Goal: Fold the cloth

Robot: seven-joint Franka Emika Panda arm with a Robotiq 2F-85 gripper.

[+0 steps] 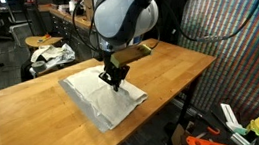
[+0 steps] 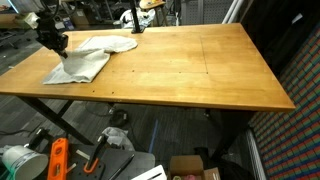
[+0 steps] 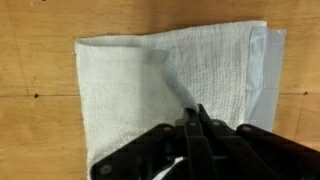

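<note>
One thin white cloth (image 1: pixel 101 101) lies spread on the wooden table (image 1: pixel 34 115), toward a corner of the top in an exterior view (image 2: pixel 82 65), with one part already doubled over so that the far edge shows a second layer in the wrist view (image 3: pixel 150 90). A raised crease runs through the fabric straight up to the gripper (image 3: pixel 197 120), whose jaws are clenched together; they appear to pinch a small ridge of the cloth between them, though the fabric at the tips themselves is hard to make out.

To do this step well, I judge the pinch should be lifted only enough for the held part to clear the layer beneath, then carried across in a flat arc to the opposite edge, so the sheet drags little and the edges meet squarely. Letting go should wait until the fabric rests down; a thin weave like this may slip from a shallow pinch or bunch if pulled fast.

In the first exterior view the gripper (image 1: pixel 114 80) points straight down at the cloth, the wrist vertical beneath the arm's bulky white joint (image 1: pixel 124 15), which reaches in from above
</note>
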